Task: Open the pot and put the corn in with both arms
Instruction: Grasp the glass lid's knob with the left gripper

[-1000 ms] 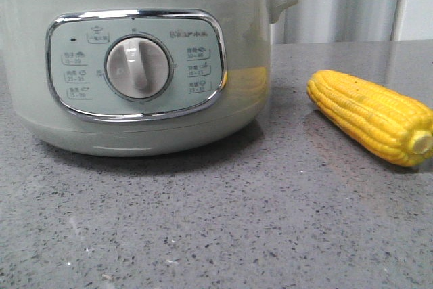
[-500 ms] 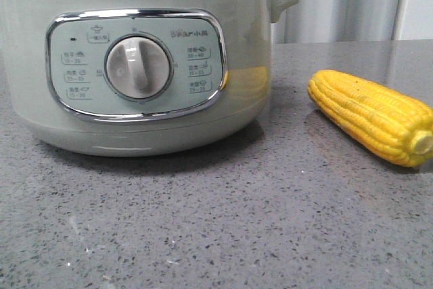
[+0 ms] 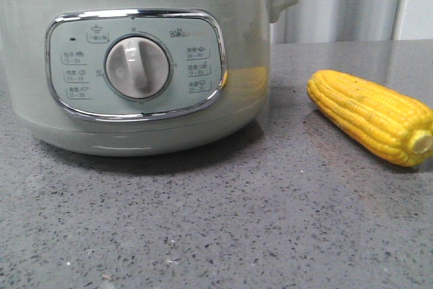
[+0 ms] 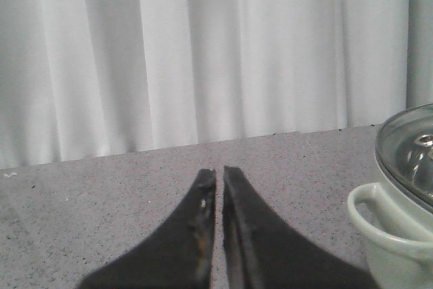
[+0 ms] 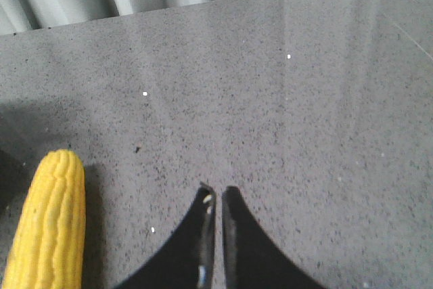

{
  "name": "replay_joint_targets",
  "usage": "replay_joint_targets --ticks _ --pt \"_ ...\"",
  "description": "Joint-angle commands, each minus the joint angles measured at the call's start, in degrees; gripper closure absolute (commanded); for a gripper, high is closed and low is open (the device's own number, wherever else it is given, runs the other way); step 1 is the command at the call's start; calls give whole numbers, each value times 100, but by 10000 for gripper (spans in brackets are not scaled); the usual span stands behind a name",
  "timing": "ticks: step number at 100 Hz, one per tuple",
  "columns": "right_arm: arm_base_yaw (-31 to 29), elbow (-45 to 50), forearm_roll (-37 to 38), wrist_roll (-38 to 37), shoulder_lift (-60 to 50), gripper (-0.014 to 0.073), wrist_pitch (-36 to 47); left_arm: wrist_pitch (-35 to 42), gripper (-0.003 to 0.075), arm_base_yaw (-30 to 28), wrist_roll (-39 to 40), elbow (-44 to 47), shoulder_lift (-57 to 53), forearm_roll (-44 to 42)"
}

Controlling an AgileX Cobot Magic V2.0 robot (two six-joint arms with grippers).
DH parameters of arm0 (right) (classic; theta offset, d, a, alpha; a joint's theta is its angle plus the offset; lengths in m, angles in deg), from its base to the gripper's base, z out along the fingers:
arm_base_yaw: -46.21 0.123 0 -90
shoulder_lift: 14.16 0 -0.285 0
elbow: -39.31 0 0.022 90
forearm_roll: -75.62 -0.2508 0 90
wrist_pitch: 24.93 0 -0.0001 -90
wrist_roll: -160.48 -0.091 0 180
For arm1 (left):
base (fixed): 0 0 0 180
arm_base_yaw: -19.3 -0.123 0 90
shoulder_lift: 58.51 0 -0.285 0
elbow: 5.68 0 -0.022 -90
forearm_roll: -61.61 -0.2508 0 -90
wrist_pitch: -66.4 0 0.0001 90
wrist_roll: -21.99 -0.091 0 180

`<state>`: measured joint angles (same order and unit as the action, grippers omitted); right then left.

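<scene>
The pale sage-green pot fills the left of the front view, lid on, its dial facing me. In the left wrist view its glass lid and side handle show at the edge. The yellow corn lies on the grey counter to the right of the pot, stub end toward me; it also shows in the right wrist view. My left gripper is shut and empty over the counter beside the pot. My right gripper is shut and empty beside the corn, apart from it. Neither gripper shows in the front view.
The grey speckled counter spreads under everything. White curtains hang behind it. A seam in the counter runs at the far right corner in the right wrist view.
</scene>
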<state>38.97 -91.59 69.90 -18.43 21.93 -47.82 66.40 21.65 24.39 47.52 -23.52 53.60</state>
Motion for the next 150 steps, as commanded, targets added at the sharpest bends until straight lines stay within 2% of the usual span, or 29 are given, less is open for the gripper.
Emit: replay_joint_targets --ticks 1,17,24,31,44,49,53,64,71,95,111,136,150 --pt "-15 -350 -15 54 342 650 522 661 741 -2 36 -215 248 -5" --pt "-15 -345 -15 54 702 650 769 727 738 -2 36 -215 461 -5" --pt "-15 -345 -15 54 844 650 696 822 699 -2 46 -215 514 -5" --pt "-15 -345 -15 54 955 650 672 967 598 -2 46 -215 555 -5" --pt "-15 -345 -15 54 1115 650 672 1331 337 -2 116 -215 667 2" --pt "-15 -345 -15 54 1142 650 672 1526 267 -2 265 -215 739 2" --pt "-15 -345 -15 54 1153 650 672 1658 246 8 336 -215 791 2" --pt "-15 -345 -15 54 1164 650 672 2027 258 126 678 -215 917 -14" --pt "-15 -345 -15 54 1164 650 672 2005 267 347 702 -305 1034 -38" --pt "-15 -345 -15 54 1164 650 527 1980 267 1620 691 -870 1761 -36" --pt "-15 -345 -15 54 1164 650 497 1980 267 2237 691 -1246 2432 -36" --pt "-15 -345 -15 54 1164 650 464 2122 267 2828 691 -1684 3234 -36" --pt "-15 -345 -15 54 1164 650 464 2743 267 3068 691 -1709 3711 -158"
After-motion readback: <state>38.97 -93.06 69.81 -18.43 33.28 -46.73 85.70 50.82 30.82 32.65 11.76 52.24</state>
